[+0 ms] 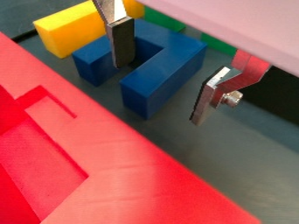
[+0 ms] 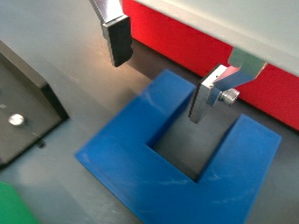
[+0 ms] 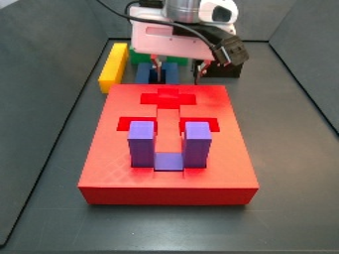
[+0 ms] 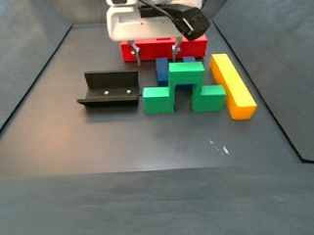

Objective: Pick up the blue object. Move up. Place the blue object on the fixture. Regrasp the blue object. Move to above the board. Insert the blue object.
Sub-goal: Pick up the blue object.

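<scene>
Tool [image 2: 163,74] open wide, holding nothing, low over the blue U-block [image 2: 187,149] lying flat just beside the red board [image 1: 105,166]. One finger [image 1: 121,44] sits in the slot, the other outside a prong. Risk: closing off-centre skews the block, or nudges it into the yellow bar [image 1: 68,33] nearby.

Dark floor [image 4: 69,143] carries board [image 3: 166,164], fixture [image 4: 109,90], seemingly gripper-straddled [image 1: 163,79] blocks

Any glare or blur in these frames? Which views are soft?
Both wrist views are soft: the blue object has fuzzy edges, and the tool straddling one prong is slightly blurred. In a wrist view the board is oversaturated, its recess edges faint. Both side views look evenly lit, with no strong glare; the fixture stays sharp.
</scene>
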Available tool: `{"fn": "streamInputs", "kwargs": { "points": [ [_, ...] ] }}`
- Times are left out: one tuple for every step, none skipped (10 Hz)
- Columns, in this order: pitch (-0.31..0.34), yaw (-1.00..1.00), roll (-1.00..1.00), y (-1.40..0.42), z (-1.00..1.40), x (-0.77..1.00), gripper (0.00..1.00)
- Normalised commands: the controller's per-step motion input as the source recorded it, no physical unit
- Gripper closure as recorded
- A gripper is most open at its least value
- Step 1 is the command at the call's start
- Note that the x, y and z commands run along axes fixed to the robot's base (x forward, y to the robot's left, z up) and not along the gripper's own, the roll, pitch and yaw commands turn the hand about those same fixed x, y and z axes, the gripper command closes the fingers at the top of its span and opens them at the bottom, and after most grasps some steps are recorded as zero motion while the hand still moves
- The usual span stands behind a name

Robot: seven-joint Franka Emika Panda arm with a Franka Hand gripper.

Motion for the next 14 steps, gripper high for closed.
{"fn": "streamInputs", "kwargs": {
  "points": [
    [0.0, 0.0, 0.05, -0.11, -0.27, -0.15, 0.0],
    [0.0, 0.0, 0.06, -0.14, -0.27, -0.13, 0.0],
    [0.0, 0.0, -0.01, 0.0, -0.02, 0.0, 0.0],
    [0.0, 0.03, -0.11, 0.11, -0.1, 0.03, 0.0],
    [0.004, 0.04, -0.1, 0.19, -0.08, 0.05, 0.0],
    [0.0, 0.03, -0.06, 0.07, 0.0, 0.01, 0.0],
    [0.0, 0.0, 0.0, 0.0, 0.0, 0.0, 0.0],
    [0.0, 0.0, 0.0, 0.0, 0.0, 0.0, 1.0],
    [0.0, 0.0, 0.0, 0.0, 0.0, 0.0, 1.0],
    [0.0, 0.0, 0.0, 0.0, 0.0, 0.0, 1.0],
    [0.0, 0.0, 0.0, 0.0, 0.0, 0.0, 1.0],
    [0.0, 0.0, 0.0, 0.0, 0.0, 0.0, 1.0],
    [0.0, 0.0, 0.0, 0.0, 0.0, 0.0, 1.0],
    [0.0, 0.0, 0.0, 0.0, 0.0, 0.0, 1.0]
  ]
}}
